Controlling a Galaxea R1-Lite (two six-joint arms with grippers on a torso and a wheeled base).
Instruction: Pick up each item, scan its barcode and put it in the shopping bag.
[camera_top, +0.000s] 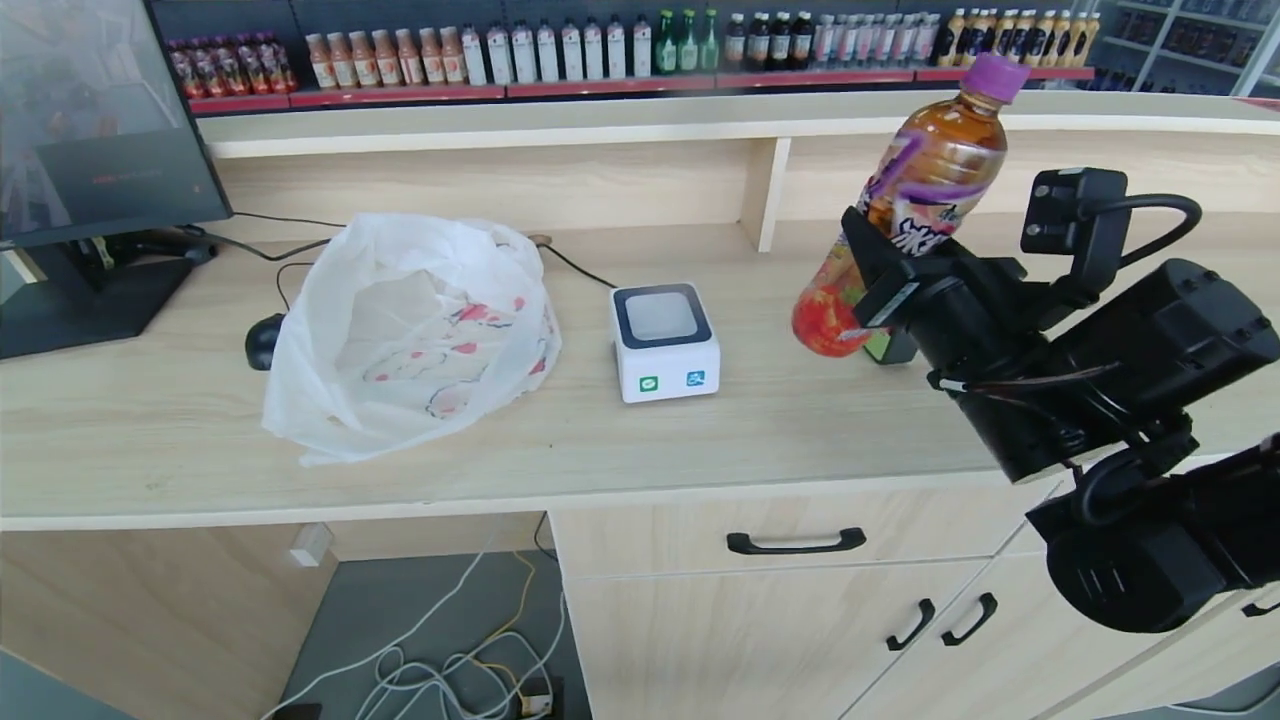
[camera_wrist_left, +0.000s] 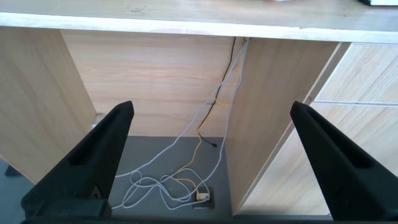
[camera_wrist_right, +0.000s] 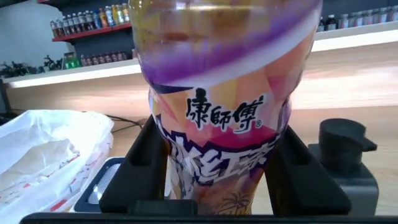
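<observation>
An amber drink bottle (camera_top: 925, 195) with a purple cap and a purple and pink label hangs tilted above the right part of the counter. My right gripper (camera_top: 880, 285) is shut on its lower body. In the right wrist view the bottle (camera_wrist_right: 224, 106) sits between the black fingers (camera_wrist_right: 140, 168). A small white scanner box (camera_top: 664, 340) with a dark-framed window stands mid-counter, left of the bottle. The white shopping bag (camera_top: 415, 330) lies open further left. My left gripper (camera_wrist_left: 211, 162) is open below the counter's edge, facing the gap under the counter.
A monitor (camera_top: 95, 120) on a black stand is at the far left, with a black mouse (camera_top: 263, 340) beside the bag. A dark object (camera_top: 890, 348) stands on the counter behind the gripper. Cables (camera_wrist_left: 180, 168) lie on the floor under the counter. Shelves of bottles (camera_top: 620, 45) line the back.
</observation>
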